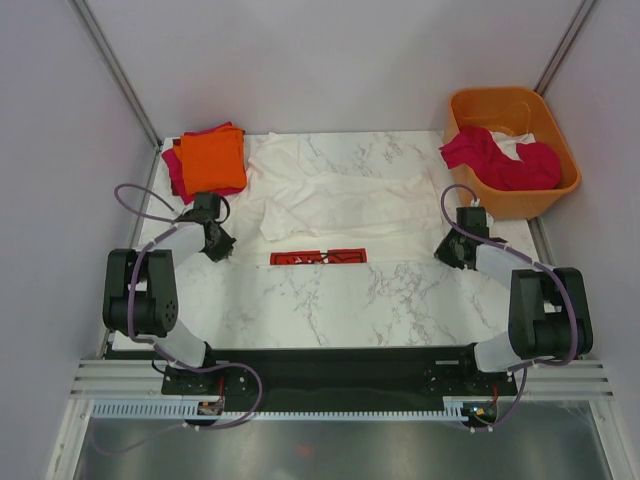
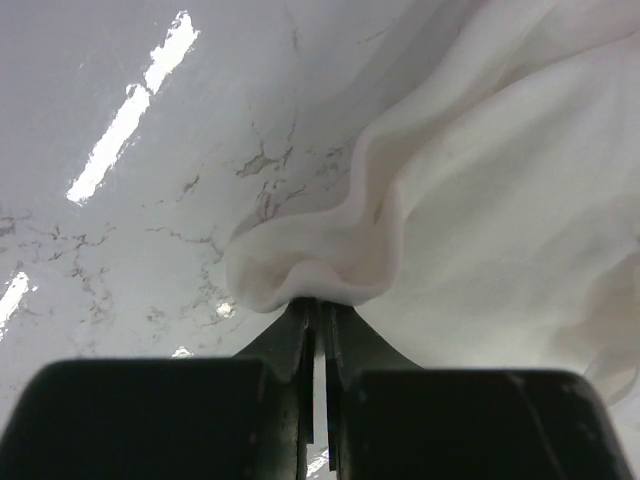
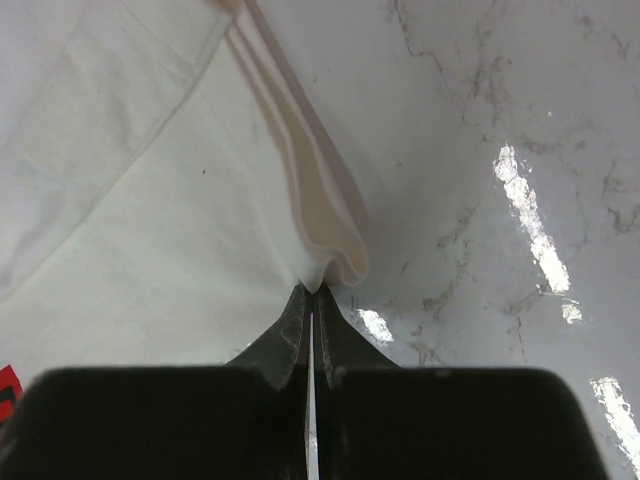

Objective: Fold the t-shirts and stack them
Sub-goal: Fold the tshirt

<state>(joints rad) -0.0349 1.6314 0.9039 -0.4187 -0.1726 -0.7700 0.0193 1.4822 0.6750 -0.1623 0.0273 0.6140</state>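
The white t-shirt (image 1: 330, 190) lies spread and rumpled across the marbled surface (image 1: 330, 300), between the two claws. Its soft cloth sits in shallow waves, and its red logo panel (image 1: 319, 258) shows as a narrow strip at the near edge. Just beyond and outward of the left claw (image 2: 317, 308) sits a squared stack: a folded orange tee (image 1: 213, 160) on top of a magenta-red tee (image 1: 176, 168) whose edges peep out. The left claw is pressed shut, its dark fingers pinching a plump rolled fold at the shirt's left edge, with the cloth bulging over the tips. The right claw (image 3: 313, 292) is also closed tight. It grips the shirt's right edge, where a doubled hem forms a thin layered ridge running away from the tips; glossy veined stone shows to its right. Beyond the right claw stands a rigid orange plastic tub (image 1: 525, 203) with rounded corners, holding a crumpled magenta tee (image 1: 500, 162) and a bit of white cloth (image 1: 515, 148).
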